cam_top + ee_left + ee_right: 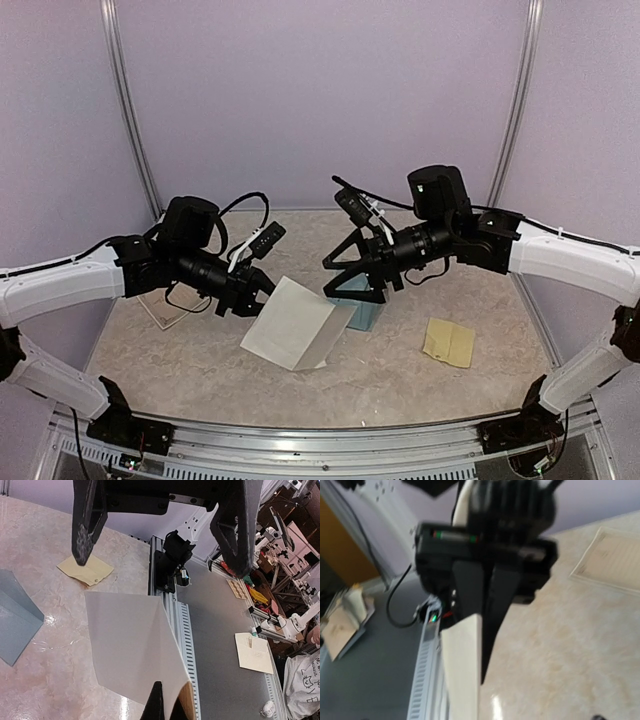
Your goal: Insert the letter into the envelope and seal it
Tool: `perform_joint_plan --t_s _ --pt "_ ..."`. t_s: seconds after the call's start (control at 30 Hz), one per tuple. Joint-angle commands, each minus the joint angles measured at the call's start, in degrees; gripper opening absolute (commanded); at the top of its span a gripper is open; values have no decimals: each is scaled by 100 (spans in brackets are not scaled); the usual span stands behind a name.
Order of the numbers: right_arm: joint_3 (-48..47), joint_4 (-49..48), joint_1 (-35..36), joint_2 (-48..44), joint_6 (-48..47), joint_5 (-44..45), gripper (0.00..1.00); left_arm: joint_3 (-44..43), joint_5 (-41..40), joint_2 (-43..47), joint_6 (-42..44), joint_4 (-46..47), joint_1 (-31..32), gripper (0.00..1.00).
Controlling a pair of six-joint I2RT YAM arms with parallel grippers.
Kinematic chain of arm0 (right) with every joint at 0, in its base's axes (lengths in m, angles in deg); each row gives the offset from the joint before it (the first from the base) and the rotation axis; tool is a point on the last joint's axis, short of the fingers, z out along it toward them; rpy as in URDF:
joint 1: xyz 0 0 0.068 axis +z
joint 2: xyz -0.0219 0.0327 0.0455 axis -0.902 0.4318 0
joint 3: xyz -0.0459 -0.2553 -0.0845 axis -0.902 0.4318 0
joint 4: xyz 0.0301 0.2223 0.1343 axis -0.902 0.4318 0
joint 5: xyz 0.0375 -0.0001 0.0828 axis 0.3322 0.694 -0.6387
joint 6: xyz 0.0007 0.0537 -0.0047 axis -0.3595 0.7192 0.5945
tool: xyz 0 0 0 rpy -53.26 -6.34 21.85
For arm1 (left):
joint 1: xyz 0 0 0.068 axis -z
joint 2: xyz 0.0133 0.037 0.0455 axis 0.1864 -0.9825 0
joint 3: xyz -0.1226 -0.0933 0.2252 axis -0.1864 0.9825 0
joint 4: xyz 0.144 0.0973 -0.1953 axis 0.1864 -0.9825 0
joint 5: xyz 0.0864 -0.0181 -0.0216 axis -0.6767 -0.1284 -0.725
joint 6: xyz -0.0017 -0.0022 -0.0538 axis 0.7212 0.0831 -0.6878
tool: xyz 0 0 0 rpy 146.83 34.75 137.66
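Observation:
The letter [292, 325] is a white folded sheet, held by one corner above the table in my left gripper [266, 287], which is shut on it. In the left wrist view the letter [130, 640] fans out from the left gripper [167, 702] at the bottom edge. My right gripper [331, 278] faces it from the right, wide open and holding nothing, its two fingers [87, 525] apart above the sheet's far edge. The teal envelope [364, 313] lies flat under the right gripper, partly covered by the letter; its corner shows as envelope [17, 612]. The right wrist view is blurred, with the letter [462, 675] edge-on.
A yellow-tan sticker sheet [448, 342] lies on the table to the right of the envelope, also visible as sticker sheet [85, 569]. A pale paper sheet [163, 310] lies under the left arm. Purple walls enclose the table; a metal rail [320, 440] runs along the near edge.

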Motion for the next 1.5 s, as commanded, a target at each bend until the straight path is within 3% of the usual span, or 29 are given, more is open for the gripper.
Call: perform_joint_plan --t_s 0.0,0.17,0.3,0.47,0.7,0.77,0.83,0.9,0.97,1.03,1.1,1.23,1.37,1.47 --pt "-197 643 160 311 -334 -263 89 -195 264 2 158 -160 27 0" --pt "-84 768 252 446 -378 -729 83 -176 306 55 150 -132 14 0" --pt "15 823 287 429 -371 -934 66 -178 306 72 136 -125 -53 0" --pt "266 829 297 377 -322 -957 56 -114 343 181 42 68 -210 0" --pt "502 551 296 252 -80 -833 10 -83 288 206 -6 111 -272 0" --pt "561 428 298 158 -3 -723 0 -88 140 212 15 65 -279 0" --pt "661 315 291 38 115 -458 0 -84 -108 247 14 60 -301 0" --pt "743 244 292 -76 265 -28 0 -73 -452 333 -73 112 -379 5" --pt "814 288 289 -169 374 444 0 -5 -1012 465 -246 277 -545 24" --pt "890 355 269 -248 504 891 0 74 -1552 725 -336 428 -747 35" --pt "984 372 242 -338 653 1270 0 220 -2323 1051 -415 618 -903 53" --pt "1163 337 199 -557 924 1745 0 432 -3843 1790 -274 700 -884 71" --pt "1131 395 208 -600 999 1734 0 505 -4250 2068 -334 676 -376 75" --pt "1045 441 220 -548 953 1556 0 511 -4356 1915 -521 705 361 74"
